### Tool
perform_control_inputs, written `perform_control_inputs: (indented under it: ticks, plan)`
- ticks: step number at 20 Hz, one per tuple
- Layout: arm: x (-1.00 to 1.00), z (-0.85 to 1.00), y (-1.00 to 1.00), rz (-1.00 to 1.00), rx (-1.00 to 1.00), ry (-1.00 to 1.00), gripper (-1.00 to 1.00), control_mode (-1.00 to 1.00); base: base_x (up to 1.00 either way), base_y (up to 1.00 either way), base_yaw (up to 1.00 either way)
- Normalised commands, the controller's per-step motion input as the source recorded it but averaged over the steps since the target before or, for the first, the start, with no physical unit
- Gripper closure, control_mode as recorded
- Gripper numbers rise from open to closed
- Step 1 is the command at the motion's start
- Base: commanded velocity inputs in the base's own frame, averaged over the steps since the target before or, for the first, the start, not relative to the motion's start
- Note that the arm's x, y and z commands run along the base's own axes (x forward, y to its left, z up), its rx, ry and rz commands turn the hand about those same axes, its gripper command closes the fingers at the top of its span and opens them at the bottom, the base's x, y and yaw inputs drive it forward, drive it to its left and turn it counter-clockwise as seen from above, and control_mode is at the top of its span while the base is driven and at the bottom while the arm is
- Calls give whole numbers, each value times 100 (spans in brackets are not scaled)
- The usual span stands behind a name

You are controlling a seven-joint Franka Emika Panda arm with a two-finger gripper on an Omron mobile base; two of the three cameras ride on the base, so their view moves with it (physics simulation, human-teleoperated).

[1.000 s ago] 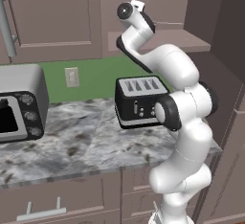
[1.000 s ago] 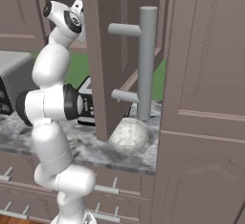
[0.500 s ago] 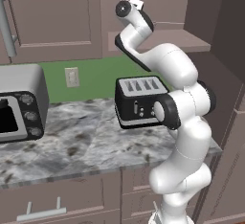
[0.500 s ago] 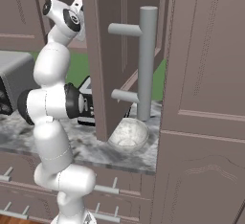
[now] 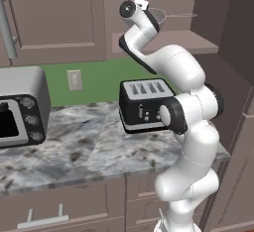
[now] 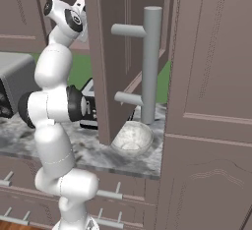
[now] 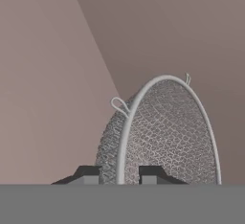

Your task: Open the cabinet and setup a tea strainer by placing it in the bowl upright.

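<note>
The cabinet stands open, its door [image 6: 110, 52] swung out with the long grey bar handle [image 6: 151, 62] facing me. Above the inner shelf [image 5: 198, 40] my gripper holds the tea strainer [image 5: 158, 14], its thin handle pointing right. In the hand view the tea strainer [image 7: 167, 132] stands on edge, and my gripper [image 7: 119, 174] is shut on its metal rim and mesh, one fingertip on each side. The speckled off-white bowl [image 6: 132, 138] sits on the counter below the open door, far beneath my raised hand [image 5: 140, 9].
A black toaster [image 5: 146, 104] stands on the marble counter [image 5: 84, 146] behind my arm. A silver toaster oven [image 5: 20, 107] is at the left. The open door hangs over the bowl's back side. Closed tall cabinets [image 6: 211, 76] fill the right.
The arm and hand stay almost where they were at the shelf. Nothing else in the scene but the tea strainer has shifted.
</note>
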Motion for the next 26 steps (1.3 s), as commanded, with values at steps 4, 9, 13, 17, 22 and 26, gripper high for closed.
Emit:
perform_control_inputs:
  ticks: [4, 9, 13, 17, 22, 26]
  plan:
    - [0, 0, 0, 0, 0, 0, 100, -100, 0, 0, 0]
    - [-2, 0, 0, 0, 0, 0, 100, -100, 0, 0, 0]
    - [-16, 0, 2, 0, 0, 0, 100, -100, 0, 0, 0]
    - [-39, -1, 0, 0, 0, 0, 100, -100, 0, 0, 0]
    - [-55, -1, 0, 0, 0, 0, 100, -100, 0, 0, 0]
    - [-80, 2, 0, 0, 0, 0, 100, -100, 0, 0, 0]
